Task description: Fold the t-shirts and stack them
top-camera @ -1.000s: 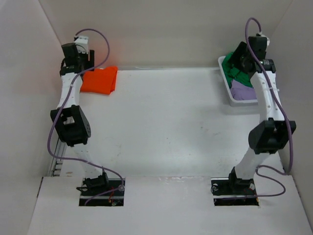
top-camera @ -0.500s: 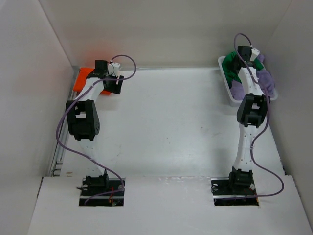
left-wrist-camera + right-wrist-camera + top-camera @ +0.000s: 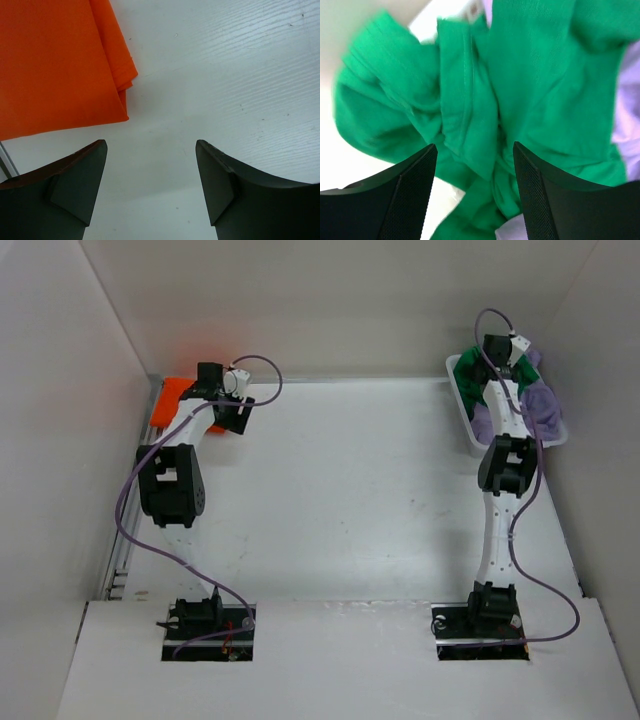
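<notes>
The orange t-shirt [image 3: 172, 390] lies folded flat in the far left corner of the table; the left wrist view shows its folded corner [image 3: 55, 65]. My left gripper [image 3: 238, 418] hovers open just to its right, with only bare table between its fingers [image 3: 150, 150]. The green t-shirt [image 3: 467, 380] lies crumpled in the white basket [image 3: 461, 416] at the far right. My right gripper [image 3: 492, 368] is open just above the green cloth [image 3: 530, 75], fingertips [image 3: 475, 150] astride a fold without pinching it. The lavender t-shirt [image 3: 543, 400] lies beside the green one and hangs over the basket's right rim [image 3: 627, 115].
White walls close in the table on the left, back and right. A metal rail [image 3: 120, 560] runs along the table's left edge. The basket sits tight against the right wall.
Both arms have stretched out far. The left gripper swung from the orange shirt's back left corner to its right side. The right gripper dropped into the basket, and lavender cloth now spills over its right rim.
</notes>
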Controlling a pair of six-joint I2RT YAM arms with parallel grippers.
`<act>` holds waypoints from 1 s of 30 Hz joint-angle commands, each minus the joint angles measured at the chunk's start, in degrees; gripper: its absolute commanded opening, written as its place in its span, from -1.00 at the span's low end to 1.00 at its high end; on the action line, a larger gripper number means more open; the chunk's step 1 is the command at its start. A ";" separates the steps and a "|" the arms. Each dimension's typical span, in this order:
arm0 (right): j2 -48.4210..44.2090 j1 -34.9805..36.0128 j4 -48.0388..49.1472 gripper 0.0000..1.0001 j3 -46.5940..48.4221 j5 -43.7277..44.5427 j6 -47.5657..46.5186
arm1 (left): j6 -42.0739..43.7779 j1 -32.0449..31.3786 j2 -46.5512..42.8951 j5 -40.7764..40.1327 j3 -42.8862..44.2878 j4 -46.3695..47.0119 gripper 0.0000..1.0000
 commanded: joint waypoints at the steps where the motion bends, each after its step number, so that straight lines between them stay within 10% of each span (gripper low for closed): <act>1: -0.42 -0.58 -2.15 0.34 -0.68 -2.63 2.38 | 2.03 -0.65 -1.21 -1.19 0.09 0.64 0.42; 16: -41.91 1.97 11.48 0.42 -54.11 -0.34 -5.36 | 1.76 -0.48 -4.11 0.13 -2.72 0.73 0.42; 30: -44.12 3.02 6.99 0.11 -59.40 -8.61 -0.96 | 0.89 0.49 -4.64 0.30 -4.75 1.08 0.42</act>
